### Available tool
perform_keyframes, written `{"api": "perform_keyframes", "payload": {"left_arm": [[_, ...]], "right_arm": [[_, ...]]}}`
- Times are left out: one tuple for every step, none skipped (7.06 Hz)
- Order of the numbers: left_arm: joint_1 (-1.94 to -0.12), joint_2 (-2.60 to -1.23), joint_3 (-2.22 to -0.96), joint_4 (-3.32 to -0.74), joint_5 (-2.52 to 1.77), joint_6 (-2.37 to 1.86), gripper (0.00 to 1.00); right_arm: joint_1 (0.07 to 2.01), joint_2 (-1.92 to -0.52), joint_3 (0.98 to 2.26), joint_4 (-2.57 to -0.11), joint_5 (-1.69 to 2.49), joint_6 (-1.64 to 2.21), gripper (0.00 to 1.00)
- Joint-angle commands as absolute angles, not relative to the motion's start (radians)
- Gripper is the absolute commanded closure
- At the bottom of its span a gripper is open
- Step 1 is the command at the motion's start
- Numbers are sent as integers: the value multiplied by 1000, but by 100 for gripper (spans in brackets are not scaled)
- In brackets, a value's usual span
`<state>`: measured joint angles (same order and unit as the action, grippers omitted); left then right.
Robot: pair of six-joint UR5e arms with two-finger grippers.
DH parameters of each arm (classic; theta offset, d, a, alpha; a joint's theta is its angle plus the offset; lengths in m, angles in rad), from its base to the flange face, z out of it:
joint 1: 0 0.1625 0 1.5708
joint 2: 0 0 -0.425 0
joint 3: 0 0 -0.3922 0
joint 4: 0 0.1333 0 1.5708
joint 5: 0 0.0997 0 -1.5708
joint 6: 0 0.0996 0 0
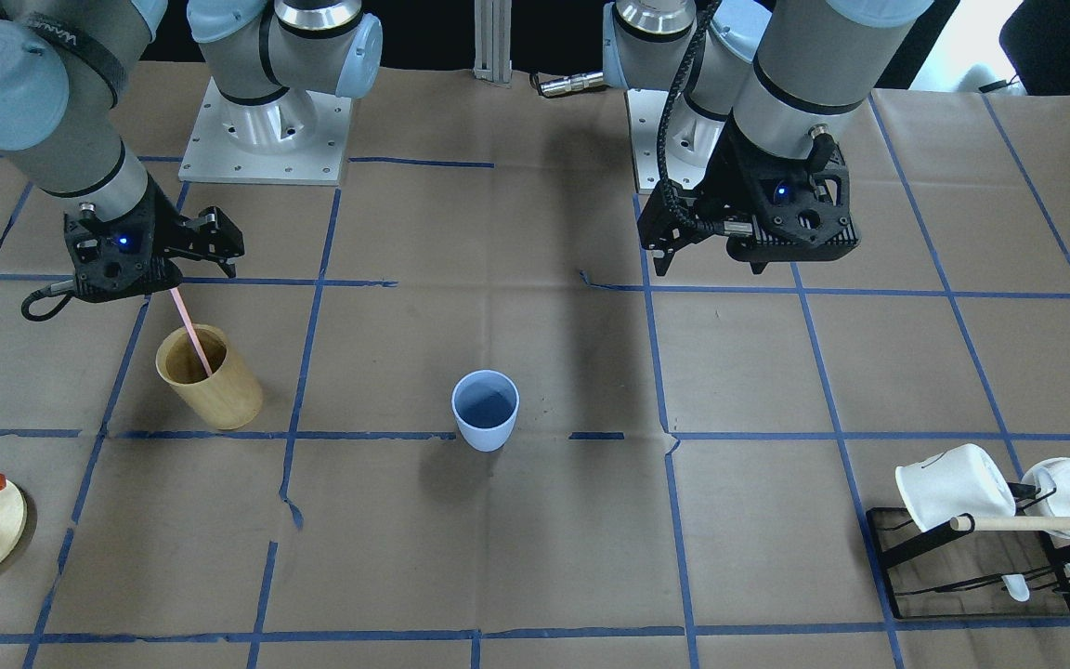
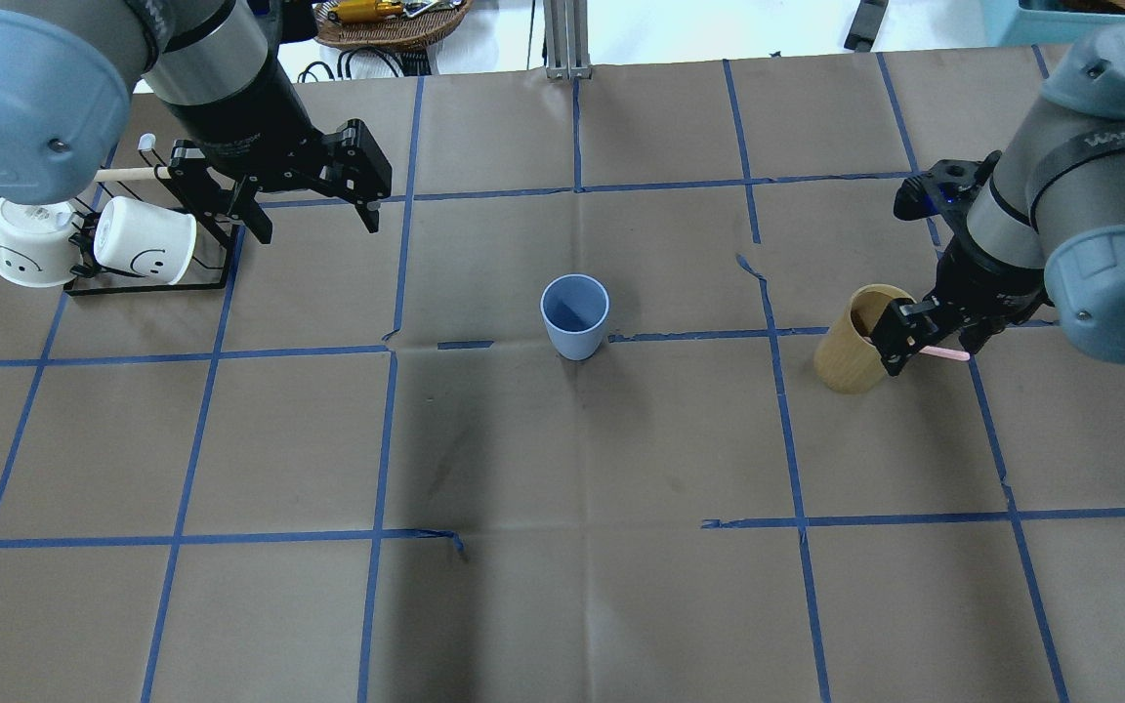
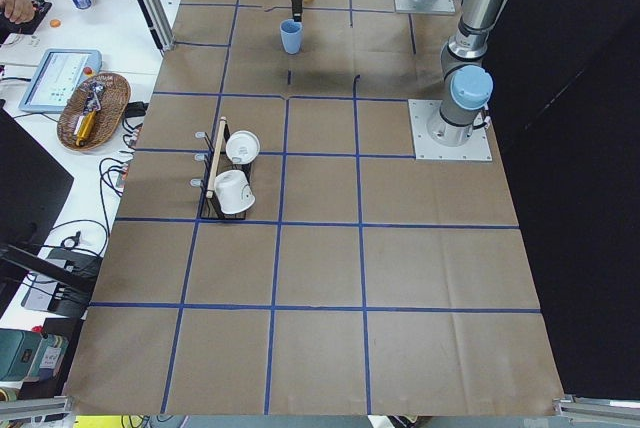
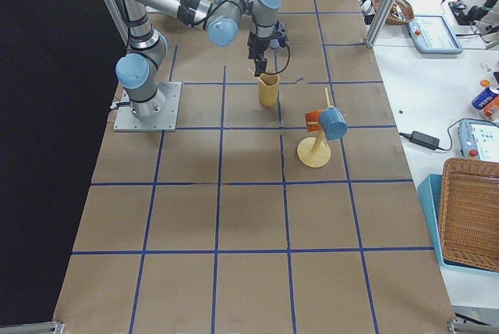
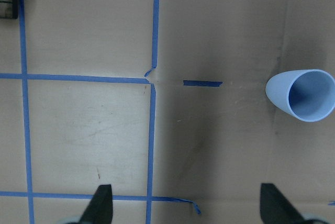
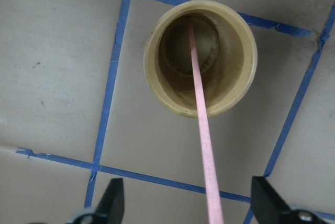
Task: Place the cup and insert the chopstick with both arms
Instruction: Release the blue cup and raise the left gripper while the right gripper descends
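**Chopstick in the wooden holder, blue cup at the middle of the table**

The blue cup (image 2: 574,314) stands upright on the brown table (image 2: 562,586), near its middle, with the opening up. It is well apart from both arms.

The pink chopstick (image 6: 201,130) has its lower end inside the wooden holder (image 6: 242,77) and leans tilted against the rim. Its upper part passes between the fingers of the right gripper (image 6: 188,195), which hangs just above the holder. These fingers are wide apart, and in the wrist view there is a gap on each side of the chopstick, so it is not clamped.

The left gripper (image 2: 318,223) hangs over the table with its fingers also wide apart and nothing between them. It is well away from the black rack (image 2: 147,285), where two white cups (image 2: 145,252) lie on their sides.
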<state>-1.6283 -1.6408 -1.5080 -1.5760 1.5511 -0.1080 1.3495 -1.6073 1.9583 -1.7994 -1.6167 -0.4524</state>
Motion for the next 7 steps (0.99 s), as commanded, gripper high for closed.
{"api": "perform_keyframes", "payload": {"left_arm": [[-1629,-1634,-1514,-1583,1552,-104,0],[-1628,-1628,-1514,-1597,1552,-106,0],[-1629,-1625,-1514,-1606,1552,-104,0],[-1629,-1624,-1514,-1608,1552,-104,0],[-1628,-1620,-1516,-1623,1552,-104,0],[-1628,-1621,-1514,-1620,1551,-104,0],[-1629,-1621,-1514,-1618,1549,-106,0]], "right_arm": [[1330,-1611,1960,-1795,-1637,-463,51],[1330,-1611,1960,-1795,-1637,-462,63],[1333,-1611,1960,-1796,-1635,-462,76],[1333,-1611,1960,-1796,-1634,-459,84],[1333,-1609,1953,-1783,-1634,-459,95],[1333,-1612,1944,-1779,-1634,-459,96],[1333,-1614,1916,-1770,-1634,-456,96]]}}
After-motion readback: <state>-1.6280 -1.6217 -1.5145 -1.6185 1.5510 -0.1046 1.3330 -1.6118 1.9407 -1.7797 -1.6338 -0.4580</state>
